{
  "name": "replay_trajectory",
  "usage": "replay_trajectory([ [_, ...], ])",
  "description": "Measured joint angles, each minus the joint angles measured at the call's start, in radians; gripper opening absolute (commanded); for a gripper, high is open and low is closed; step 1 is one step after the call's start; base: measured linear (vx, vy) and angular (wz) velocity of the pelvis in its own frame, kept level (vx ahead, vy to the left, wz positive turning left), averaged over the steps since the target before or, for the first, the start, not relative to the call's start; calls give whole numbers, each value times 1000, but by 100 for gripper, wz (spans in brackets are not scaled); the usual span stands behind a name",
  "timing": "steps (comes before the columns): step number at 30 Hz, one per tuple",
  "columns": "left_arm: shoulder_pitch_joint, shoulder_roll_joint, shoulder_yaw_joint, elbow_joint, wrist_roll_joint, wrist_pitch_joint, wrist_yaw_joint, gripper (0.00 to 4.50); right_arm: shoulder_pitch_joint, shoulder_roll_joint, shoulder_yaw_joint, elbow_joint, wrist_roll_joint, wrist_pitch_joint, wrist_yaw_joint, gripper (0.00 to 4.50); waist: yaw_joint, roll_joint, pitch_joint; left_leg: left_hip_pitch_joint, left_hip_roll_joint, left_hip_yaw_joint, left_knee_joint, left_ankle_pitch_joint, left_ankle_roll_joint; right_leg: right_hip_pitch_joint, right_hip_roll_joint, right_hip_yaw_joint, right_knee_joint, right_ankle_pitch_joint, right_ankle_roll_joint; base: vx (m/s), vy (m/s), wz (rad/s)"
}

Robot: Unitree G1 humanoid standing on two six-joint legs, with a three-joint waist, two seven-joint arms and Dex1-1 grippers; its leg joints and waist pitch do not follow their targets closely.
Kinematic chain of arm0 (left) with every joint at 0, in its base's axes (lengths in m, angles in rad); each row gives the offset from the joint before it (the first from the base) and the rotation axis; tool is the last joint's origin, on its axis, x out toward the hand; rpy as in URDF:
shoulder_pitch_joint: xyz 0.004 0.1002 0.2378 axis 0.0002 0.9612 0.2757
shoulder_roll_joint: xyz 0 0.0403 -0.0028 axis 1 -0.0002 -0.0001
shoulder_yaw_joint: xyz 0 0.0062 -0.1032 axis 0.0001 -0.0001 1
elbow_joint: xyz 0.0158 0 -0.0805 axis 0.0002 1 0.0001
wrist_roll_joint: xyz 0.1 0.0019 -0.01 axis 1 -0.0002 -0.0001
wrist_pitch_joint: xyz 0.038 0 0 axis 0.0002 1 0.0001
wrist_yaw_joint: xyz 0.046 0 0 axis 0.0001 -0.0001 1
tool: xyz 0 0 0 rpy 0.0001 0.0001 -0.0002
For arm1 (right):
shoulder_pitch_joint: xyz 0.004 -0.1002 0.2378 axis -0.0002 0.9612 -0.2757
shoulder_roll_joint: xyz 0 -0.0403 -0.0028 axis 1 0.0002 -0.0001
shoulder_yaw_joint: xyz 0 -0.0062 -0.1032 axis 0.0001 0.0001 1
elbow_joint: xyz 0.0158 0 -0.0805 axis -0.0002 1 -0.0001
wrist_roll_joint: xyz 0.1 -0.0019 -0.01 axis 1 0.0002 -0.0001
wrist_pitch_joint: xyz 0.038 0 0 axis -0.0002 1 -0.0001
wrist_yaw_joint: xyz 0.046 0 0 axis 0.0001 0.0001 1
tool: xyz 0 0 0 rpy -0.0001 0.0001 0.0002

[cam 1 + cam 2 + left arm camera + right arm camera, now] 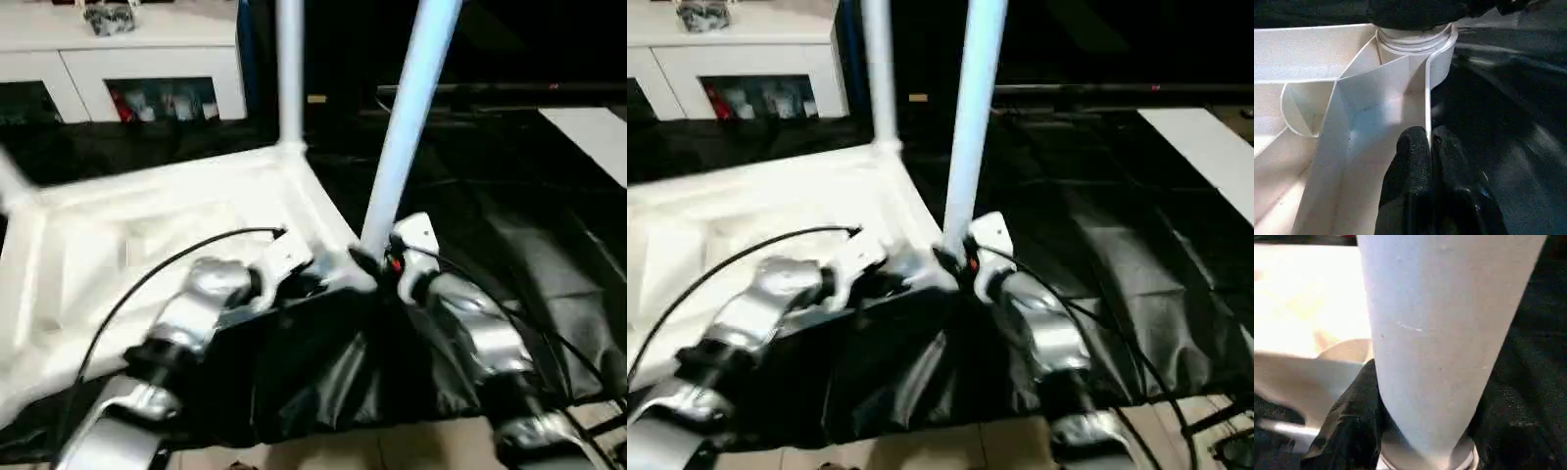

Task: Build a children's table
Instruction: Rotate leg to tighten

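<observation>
The children's table top (147, 225) lies upside down on a black sheet, its ribs and raised rim facing up. One white leg (290, 69) stands in the far corner socket. A second leg (411, 108) rises, slightly tilted, from the near right corner socket (1415, 39). A third leg (12, 181) pokes in at the left edge. My left gripper (1429, 152) is shut on the rim (1427, 107) just short of that near socket. My right gripper (377, 262) is shut around the base of the second leg (1440, 333), one black finger (1352, 421) wrapping its side.
A black sheet (529, 255) covers the floor under and to the right of the table top. A white cabinet (735, 59) with shelf openings stands at the back left. A flat white board (1205, 147) lies at the far right. Pale floor tiles (392, 450) run along the near edge.
</observation>
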Motion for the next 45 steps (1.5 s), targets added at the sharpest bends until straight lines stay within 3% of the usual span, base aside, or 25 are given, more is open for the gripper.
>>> replay_trajectory([
  [5,-4,-4,-1,16,5,-21,10,0,-2,7,0,22,-18,-40,-14,198,0,4,1,0,-1,0,0,0,0,0,0,1,-1,0,0,0,0,0],
  [8,-5,1,-3,19,6,-43,-1,0,0,-2,-8,18,-10,-45,18,268,0,7,3,0,-1,0,0,0,0,0,0,2,-1,0,0,0,0,0],
  [13,-4,26,-14,18,-14,-86,-88,0,33,-100,29,-50,1,-27,189,307,10,8,4,-1,-1,1,-4,0,0,-2,0,2,0,3,-4,0,0,0],
  [18,6,62,-31,-12,-57,-107,-223,0,94,-220,65,-141,36,-2,386,307,44,10,3,-4,4,5,-6,0,0,-3,2,0,2,8,-6,61,-16,6],
  [24,6,77,-44,-25,-79,-112,-323,0,134,-342,93,-238,71,33,570,307,63,15,3,-15,4,5,-2,0,7,-8,1,0,1,4,-10,10,-2,0],
  [28,6,85,-61,-22,-93,-116,-371,0,152,-396,102,-280,100,80,661,307,67,17,3,-15,4,5,1,-2,2,-7,1,1,2,4,-10,0,0,0],
  [35,6,86,-61,-13,-93,-121,-391,0,154,-399,105,-281,102,85,686,263,63,18,3,-15,4,5,1,-2,2,-5,1,1,2,5,-10,0,0,0],
  [45,6,86,-61,-11,-93,-122,-394,0,157,-392,105,-286,106,96,692,261,65,18,2,-15,4,5,1,-2,2,-5,1,1,3,5,-10,0,0,0],
])
